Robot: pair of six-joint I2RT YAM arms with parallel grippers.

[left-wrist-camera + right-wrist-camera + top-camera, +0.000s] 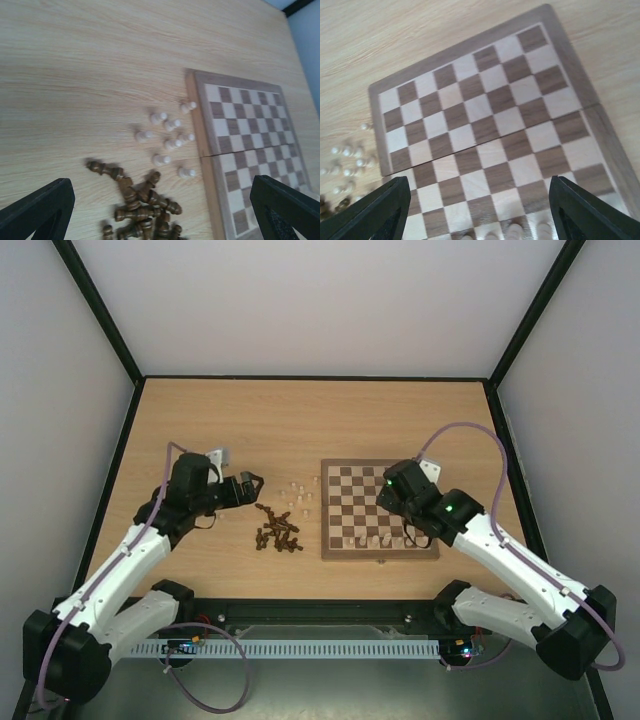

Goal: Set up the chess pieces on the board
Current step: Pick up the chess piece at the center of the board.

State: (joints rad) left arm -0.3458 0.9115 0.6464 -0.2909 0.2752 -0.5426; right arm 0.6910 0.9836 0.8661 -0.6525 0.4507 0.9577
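The board lies right of the table's centre, and most of its squares are bare. Several cream chess pieces stand in its near row, blurred at the bottom edge of the right wrist view. Several loose cream pieces lie just left of the board. A heap of dark brown pieces lies nearer. My left gripper hangs open behind and left of that heap, holding nothing. My right gripper is open above the board, with nothing between its fingers.
Black frame rails and pale walls close the wooden table at the back and both sides. A white cable duct runs along the near edge between the arm bases. A small clasp sits on the board's near edge.
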